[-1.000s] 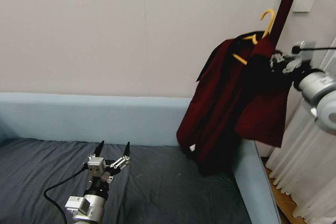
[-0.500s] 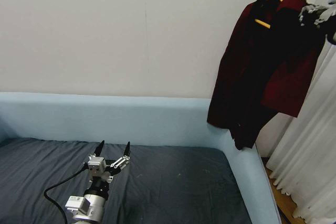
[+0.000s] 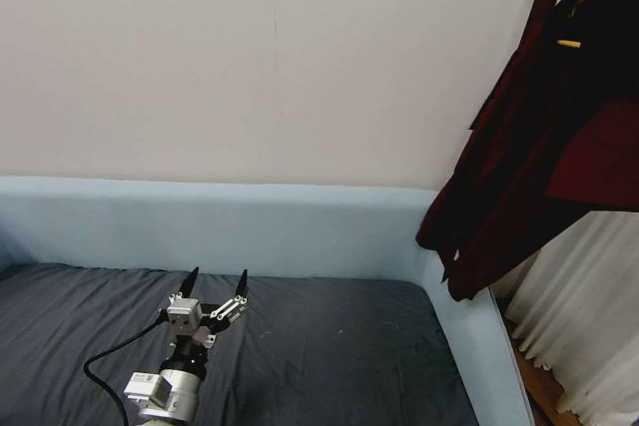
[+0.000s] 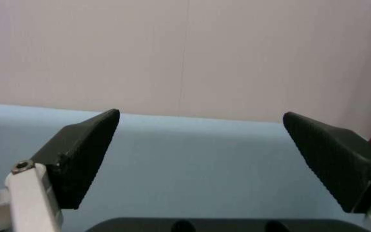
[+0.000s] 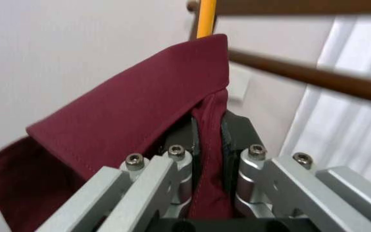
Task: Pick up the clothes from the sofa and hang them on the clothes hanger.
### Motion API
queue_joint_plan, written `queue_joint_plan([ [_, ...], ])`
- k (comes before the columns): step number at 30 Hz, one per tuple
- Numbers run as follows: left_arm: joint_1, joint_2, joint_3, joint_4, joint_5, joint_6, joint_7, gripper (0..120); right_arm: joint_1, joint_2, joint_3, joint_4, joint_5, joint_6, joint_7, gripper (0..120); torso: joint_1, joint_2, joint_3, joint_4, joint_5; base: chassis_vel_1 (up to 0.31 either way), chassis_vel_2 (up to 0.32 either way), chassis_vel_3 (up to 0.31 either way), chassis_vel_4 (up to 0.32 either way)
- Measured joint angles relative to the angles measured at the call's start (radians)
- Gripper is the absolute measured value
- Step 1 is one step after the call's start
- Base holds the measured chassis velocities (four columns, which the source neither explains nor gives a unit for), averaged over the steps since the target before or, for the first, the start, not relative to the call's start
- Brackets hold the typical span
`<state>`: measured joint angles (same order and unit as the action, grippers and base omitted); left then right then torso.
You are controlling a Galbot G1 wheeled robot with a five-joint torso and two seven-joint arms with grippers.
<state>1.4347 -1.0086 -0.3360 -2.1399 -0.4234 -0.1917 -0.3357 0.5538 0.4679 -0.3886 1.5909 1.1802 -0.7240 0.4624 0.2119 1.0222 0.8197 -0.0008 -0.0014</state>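
While the left gripper [image 3: 218, 274] sat low at the near left, over the sofa's dark seat [image 3: 349, 356], its two black fingers [image 4: 85, 150] stood wide apart. Nothing lay between them, and their tips pointed up and toward the far side. A black cable [image 3: 100, 371] looped out from its wrist at the near edge.

Beyond the seat, the light-blue backrest [image 3: 250, 226] ran from left to right and met the sofa's right arm [image 3: 479, 336]. Behind it rose a plain pale wall [image 3: 250, 67].

At the far right, the dark red shirt [image 3: 519, 177] hung high, well clear of the seat. Its lower hem fell near the backrest's right corner; I could not tell whether it touched. The shirt sat on a yellow hanger [image 5: 206, 17], which stood just beside the brown wooden bars of the rack [image 5: 301, 72]. Whether the hook rested on a bar could not be seen.

The right gripper [image 5: 208, 154] was up at the shirt's collar, its metal fingers [image 5: 172, 169] pinched closed on a fold of the red cloth. A white curtain [image 3: 579, 336] hung to the right, past the sofa's arm.
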Motion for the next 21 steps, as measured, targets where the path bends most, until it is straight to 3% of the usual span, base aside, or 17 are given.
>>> queue_joint_plan([
  [2,0.000,0.000,0.000,0.000,0.000,0.000,0.000,100,0.074,0.069,-0.083,-0.077,-0.066,-0.009,-0.011,7,0.000,0.000,0.000,0.0004,-0.0003,0.000,0.000,0.000,0.000],
  [5,0.000,0.000,0.000,0.000,0.000,0.000,0.000,100,0.111,0.113,-0.147,-0.144,-0.122,-0.011,-0.018,7,0.000,0.000,0.000,0.0005,-0.0003,0.000,0.000,0.000,0.000],
  [10,0.000,0.000,0.000,0.000,0.000,0.000,0.000,100,0.119,0.134,-0.196,-0.215,-0.194,-0.012,-0.020,7,0.000,0.000,0.000,-0.0008,0.0008,0.000,0.000,0.000,0.000],
  [18,0.000,0.000,0.000,0.000,0.000,0.000,0.000,100,0.126,0.095,-0.244,-0.259,-0.260,-0.012,-0.038,7,0.000,0.000,0.000,-0.0002,0.0008,0.000,0.000,0.000,0.000],
  [21,0.000,0.000,0.000,0.000,0.000,0.000,-0.001,100,0.121,0.012,-0.242,-0.170,-0.216,-0.012,-0.038,7,0.000,0.000,0.000,-0.0010,0.0008,0.000,0.000,0.000,0.000],
])
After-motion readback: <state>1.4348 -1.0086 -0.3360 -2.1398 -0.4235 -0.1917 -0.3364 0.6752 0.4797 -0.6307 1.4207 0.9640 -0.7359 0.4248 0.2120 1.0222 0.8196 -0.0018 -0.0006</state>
